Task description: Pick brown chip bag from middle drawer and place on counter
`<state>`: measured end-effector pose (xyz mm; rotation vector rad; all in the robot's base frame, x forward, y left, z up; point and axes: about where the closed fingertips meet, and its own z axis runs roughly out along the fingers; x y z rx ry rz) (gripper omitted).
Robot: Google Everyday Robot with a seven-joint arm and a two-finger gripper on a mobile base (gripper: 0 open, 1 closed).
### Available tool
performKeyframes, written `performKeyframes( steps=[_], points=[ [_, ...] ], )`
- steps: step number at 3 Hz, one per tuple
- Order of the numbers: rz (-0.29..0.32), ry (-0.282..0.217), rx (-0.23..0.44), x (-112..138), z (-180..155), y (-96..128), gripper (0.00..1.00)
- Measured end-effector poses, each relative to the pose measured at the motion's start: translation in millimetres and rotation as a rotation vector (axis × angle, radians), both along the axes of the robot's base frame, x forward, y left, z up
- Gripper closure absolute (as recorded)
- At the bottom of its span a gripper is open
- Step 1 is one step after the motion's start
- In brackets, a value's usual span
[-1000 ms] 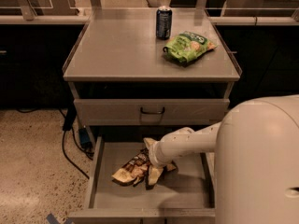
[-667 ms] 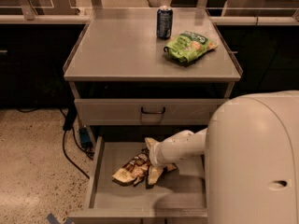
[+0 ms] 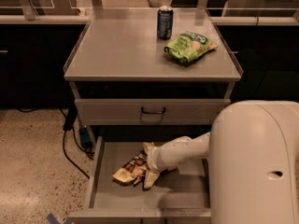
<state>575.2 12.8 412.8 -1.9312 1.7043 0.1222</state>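
The brown chip bag [image 3: 130,169] lies on the floor of the open middle drawer [image 3: 182,194], left of centre, with its pale ends spread. My gripper [image 3: 148,166] reaches down into the drawer from the right on a white arm and sits right on the bag's right end. The counter [image 3: 117,50] is the grey top of the cabinet above, and the arm is well below it.
A dark soda can [image 3: 164,22] stands at the back of the counter. A green snack bag [image 3: 188,46] lies to its right. A closed drawer front with a black handle [image 3: 153,111] is above the open drawer. Cables [image 3: 72,139] hang at the cabinet's left. My white body fills the lower right.
My body is in about the same place and fills about as much of the lower right. The gripper stays at the bag in the drawer.
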Motion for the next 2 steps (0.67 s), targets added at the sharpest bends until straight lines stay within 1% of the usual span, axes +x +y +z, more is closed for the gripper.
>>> performKeyframes(
  steps=[1,2],
  points=[
    [0.001,0.014,-0.001,1.1,-8.0,-0.9,0.00],
    [0.001,0.014,-0.001,1.1,-8.0,-0.9,0.28]
  ],
)
